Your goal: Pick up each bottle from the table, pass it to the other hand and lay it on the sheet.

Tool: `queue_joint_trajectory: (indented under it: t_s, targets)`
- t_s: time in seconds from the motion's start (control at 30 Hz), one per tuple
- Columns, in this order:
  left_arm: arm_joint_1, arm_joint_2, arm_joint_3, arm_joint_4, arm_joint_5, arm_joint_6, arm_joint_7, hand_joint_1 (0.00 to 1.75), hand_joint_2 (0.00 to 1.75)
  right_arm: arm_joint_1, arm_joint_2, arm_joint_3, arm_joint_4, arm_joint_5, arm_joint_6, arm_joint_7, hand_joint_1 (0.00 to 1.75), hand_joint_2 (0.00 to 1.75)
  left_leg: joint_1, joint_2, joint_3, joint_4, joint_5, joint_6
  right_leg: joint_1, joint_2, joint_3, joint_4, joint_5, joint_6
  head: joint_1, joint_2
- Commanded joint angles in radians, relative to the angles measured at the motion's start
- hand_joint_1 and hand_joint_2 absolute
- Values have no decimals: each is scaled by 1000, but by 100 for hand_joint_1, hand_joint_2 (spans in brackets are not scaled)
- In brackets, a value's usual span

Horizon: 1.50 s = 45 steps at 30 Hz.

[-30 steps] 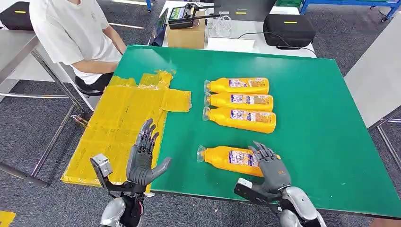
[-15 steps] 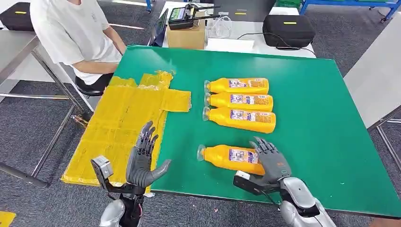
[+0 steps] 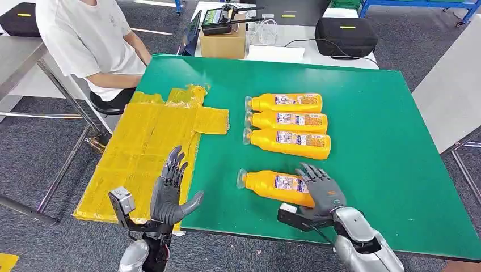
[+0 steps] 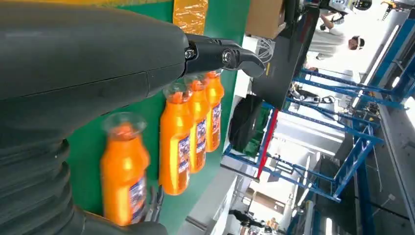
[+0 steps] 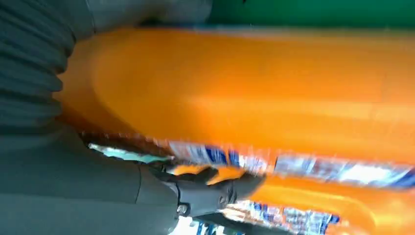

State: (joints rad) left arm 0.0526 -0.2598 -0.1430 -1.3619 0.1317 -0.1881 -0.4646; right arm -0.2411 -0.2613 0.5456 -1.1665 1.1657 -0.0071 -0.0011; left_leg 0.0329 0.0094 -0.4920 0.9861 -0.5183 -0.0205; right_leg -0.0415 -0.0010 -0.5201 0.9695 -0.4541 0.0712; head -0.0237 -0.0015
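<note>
Four orange bottles lie on the green table [image 3: 374,141]. Three sit in a row: [image 3: 286,102], [image 3: 289,120], [image 3: 289,142]. The nearest bottle [image 3: 272,185] lies close to the front edge, cap to the left, and my right hand [image 3: 321,191] wraps over its base end. In the right wrist view that bottle [image 5: 274,93] sits against the palm, with the thumb [image 5: 210,193] along the side away from its label. My left hand [image 3: 170,192] is raised at the table's front left, fingers spread and holding nothing. The yellow sheet [image 3: 142,141] covers the table's left side. The left wrist view shows the nearest bottle [image 4: 123,171] past my left hand [image 4: 98,63].
A person in a white shirt [image 3: 85,39] sits at the far left corner of the table. Behind the table stand a cardboard box [image 3: 222,41] and a black case [image 3: 346,34]. The table's front edge runs just below both hands.
My right hand has slid further over the nearest bottle's base, and the bottle has shifted slightly away from the front edge. The left hand has barely moved.
</note>
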Motion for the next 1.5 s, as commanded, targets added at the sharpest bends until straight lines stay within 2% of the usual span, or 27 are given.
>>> queue_joint_trajectory:
  t_s: [0.03,0.1,0.13,0.17,0.2,0.27,0.33,0.37,0.4,0.43,0.6,0.77,0.8,0.83,0.9,1.07,1.13,1.3,1.43,1.5]
  targets:
    - [-40,9,34,69,-16,8,-1,0,175,-152,-16,123,251,-74,72,-19,175,175,0,1,3,-3,1,3,1,2,3,-3,2,-4,0,0]
    - [-49,9,30,82,-18,9,-3,0,175,-166,-12,127,299,-145,91,-58,175,175,0,1,4,-3,1,3,1,2,3,-4,2,-5,0,0]
    - [-55,15,21,91,-18,5,-9,0,175,-153,-8,92,308,-254,97,-131,175,175,0,0,3,-2,1,2,1,1,2,-3,1,-4,0,0]
    - [-48,34,-6,75,2,3,-24,0,175,-49,25,-9,179,-472,43,-250,175,175,0,0,6,-2,1,2,1,0,5,-3,1,-4,0,0]
    - [-46,35,-7,71,3,3,-24,0,175,-45,24,-6,164,-473,44,-250,175,175,0,0,7,-2,1,2,1,0,6,-3,1,-4,0,0]
    - [-46,39,-17,68,12,4,-27,0,175,-1,56,-68,102,-556,19,-317,175,175,1,-3,12,-3,2,3,2,-2,12,-5,2,-4,0,0]
    - [-43,41,-21,64,15,5,-28,0,175,18,65,-74,61,-562,18,-323,175,175,1,-1,14,-3,1,2,2,-1,13,-4,1,-4,0,0]
    - [-42,41,-25,63,19,6,-30,0,175,44,89,-109,14,-598,-18,-388,175,175,1,0,14,-3,0,2,2,-1,13,-3,0,-4,0,0]
    - [-41,41,-31,63,20,6,-30,0,175,70,110,-131,-31,-618,-27,-405,175,175,1,-1,14,-3,1,2,3,-1,13,-4,1,-5,0,0]
    - [-40,40,-35,63,20,6,-30,0,175,82,114,-129,-63,-611,-26,-380,175,175,1,0,13,-2,0,1,2,0,12,-2,0,-3,0,0]
    - [-28,57,-118,75,-113,107,-46,0,175,191,247,-225,-295,-716,-123,-483,175,175,1,1,9,-3,-1,2,2,2,7,-1,0,-5,-1,0]
    - [-39,61,-189,120,-181,129,-60,0,175,206,290,-217,-362,-719,-177,-501,175,175,1,-1,6,-3,0,3,2,0,6,-2,-1,-5,0,0]
    - [-50,75,-225,131,-257,171,-74,0,175,201,298,-215,-350,-744,-167,-507,175,175,0,-1,5,-3,0,3,1,0,4,-2,0,-4,0,0]
    - [-61,90,-266,136,-422,307,-107,0,175,188,289,-194,-328,-745,-132,-504,175,175,0,-1,3,-2,0,2,1,0,3,-1,0,-3,0,0]
    - [-78,100,-307,156,-551,390,-104,0,175,161,276,-153,-281,-737,-76,-524,175,175,0,-2,5,-3,1,2,1,-1,4,-2,0,-5,0,0]
    - [-92,94,-309,173,-535,353,-101,0,175,148,280,-120,-257,-714,-72,-552,175,175,1,0,5,-4,1,3,2,1,4,-3,1,-5,0,0]
    - [-99,86,-300,178,-500,298,-99,0,175,129,270,-70,-247,-684,-49,-575,175,175,0,0,4,-2,0,2,1,1,3,-1,0,-3,-1,0]
    - [-104,61,-269,165,-356,127,-99,0,175,61,342,15,-130,-699,-20,-571,175,175,1,3,5,-3,0,3,2,4,3,-2,1,-5,0,0]
    - [-115,32,-235,168,-186,-7,-49,0,175,35,364,108,-63,-609,-63,-604,175,175,1,3,4,-3,0,2,2,4,3,-2,1,-5,0,0]
    - [-118,31,-236,166,-184,-8,-47,0,175,40,368,114,-58,-604,-73,-606,175,175,1,1,3,-2,0,2,2,2,2,-2,1,-3,0,0]
